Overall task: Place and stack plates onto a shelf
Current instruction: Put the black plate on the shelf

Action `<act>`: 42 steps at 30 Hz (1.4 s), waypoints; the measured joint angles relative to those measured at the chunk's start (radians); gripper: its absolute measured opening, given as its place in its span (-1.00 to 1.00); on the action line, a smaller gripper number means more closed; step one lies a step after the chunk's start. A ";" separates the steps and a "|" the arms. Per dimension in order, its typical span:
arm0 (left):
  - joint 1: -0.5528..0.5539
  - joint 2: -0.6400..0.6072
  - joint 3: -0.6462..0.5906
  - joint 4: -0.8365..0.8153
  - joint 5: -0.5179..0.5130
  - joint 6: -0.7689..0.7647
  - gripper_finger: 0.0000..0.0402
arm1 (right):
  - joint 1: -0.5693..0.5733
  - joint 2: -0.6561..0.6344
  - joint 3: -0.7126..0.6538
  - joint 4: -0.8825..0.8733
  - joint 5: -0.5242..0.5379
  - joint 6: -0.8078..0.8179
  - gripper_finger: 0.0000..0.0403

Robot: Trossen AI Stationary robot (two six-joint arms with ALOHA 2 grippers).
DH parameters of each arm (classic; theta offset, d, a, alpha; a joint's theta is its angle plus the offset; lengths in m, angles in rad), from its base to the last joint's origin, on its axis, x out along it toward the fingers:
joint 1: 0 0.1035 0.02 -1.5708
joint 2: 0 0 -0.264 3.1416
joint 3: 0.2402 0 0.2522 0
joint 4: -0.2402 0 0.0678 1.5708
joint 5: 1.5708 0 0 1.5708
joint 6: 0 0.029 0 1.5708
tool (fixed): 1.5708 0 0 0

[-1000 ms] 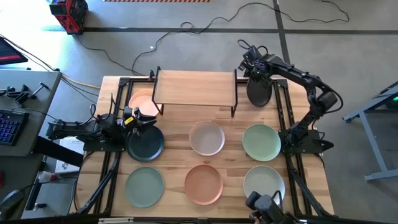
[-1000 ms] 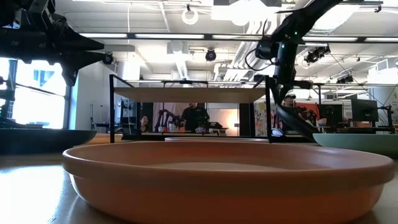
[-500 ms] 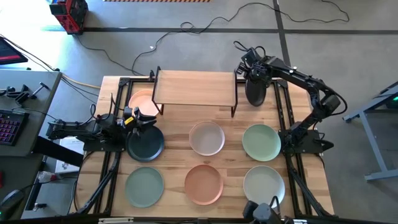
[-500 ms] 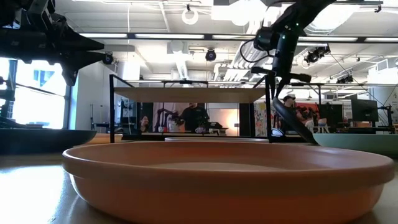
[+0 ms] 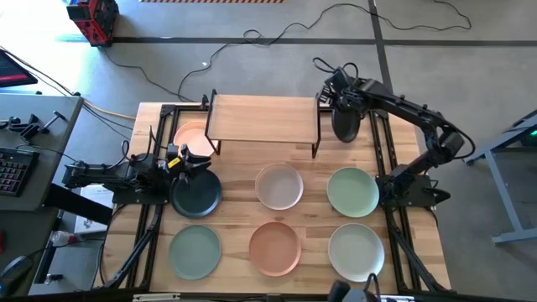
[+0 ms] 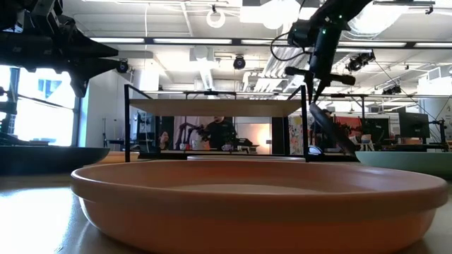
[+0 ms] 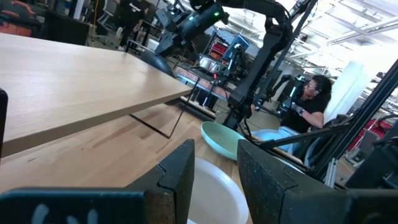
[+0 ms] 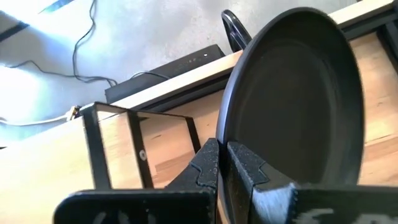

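Right end effector clamped on the rim of a round black shallow plate, which hangs on edge, tilted, just off the right end of the low light-wood shelf on thin black legs. Over the last second the arm has drawn the plate closer to the shelf's right legs and raised it; in the low view its upper rim now stands about level with the shelf board, where it previously hung lower. The shelf top is bare, so the first placement is judged still to come: the plate must clear the board's edge and be laid flat.

Left end effector, fingers spread and holding nothing, hovers over the round dark teal plate at the left of the wooden surface. A peach plate lies partly beneath the shelf's left end; the remaining plates lie flat on the surface.
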 joint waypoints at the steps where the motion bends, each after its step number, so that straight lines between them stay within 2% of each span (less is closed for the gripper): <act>1: 0.000 0.000 0.000 0.000 0.000 0.000 -0.46 | 0.002 -0.006 0.000 -0.002 0.002 -0.003 -1.00; 7: 0.000 0.000 0.000 0.000 0.000 0.000 -0.46 | 0.027 -0.047 0.000 0.007 0.030 -0.045 -1.00; 18: 0.000 0.000 0.000 0.000 0.000 -0.001 -0.46 | 0.094 -0.120 0.000 0.093 0.077 -0.219 -1.00; 26: 0.000 0.000 0.000 0.000 0.000 -0.067 -0.46 | 0.132 -0.150 0.000 0.173 0.097 -0.351 -1.00; 42: 0.000 0.000 0.000 0.000 0.000 -0.081 -0.46 | 0.220 -0.151 0.000 0.440 0.079 -0.747 -1.00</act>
